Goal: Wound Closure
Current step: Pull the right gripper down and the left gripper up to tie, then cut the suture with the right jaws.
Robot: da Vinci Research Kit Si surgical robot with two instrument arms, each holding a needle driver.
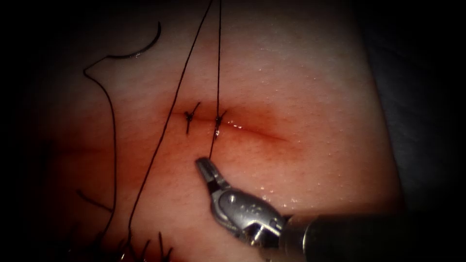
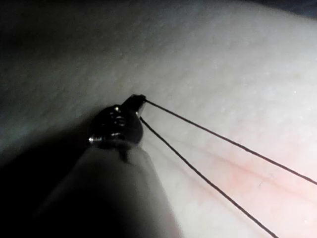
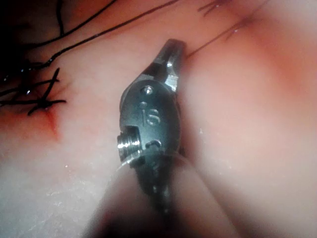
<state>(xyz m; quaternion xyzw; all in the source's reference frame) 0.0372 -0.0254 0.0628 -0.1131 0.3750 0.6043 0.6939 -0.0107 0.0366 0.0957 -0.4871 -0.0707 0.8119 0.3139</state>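
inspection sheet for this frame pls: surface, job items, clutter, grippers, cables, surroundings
Surface: tissue with a horizontal cut, reddened around it; wet glints on it.
Job's things: needle lies free on the tissue at upper left, not in the tissue. Thread trails down from it. Two stitches sit across the left part of the cut; one strand rises from the second stitch and another from the lower left, out of the top of the endoscope view.
Clutter: cut ends of thread at the lower left.
Grippers: right tool just below the second stitch, shut on a thread end. Left tool shut on two taut strands.
Cables: nothing seen.
Surroundings: dark beyond the tissue's edge.
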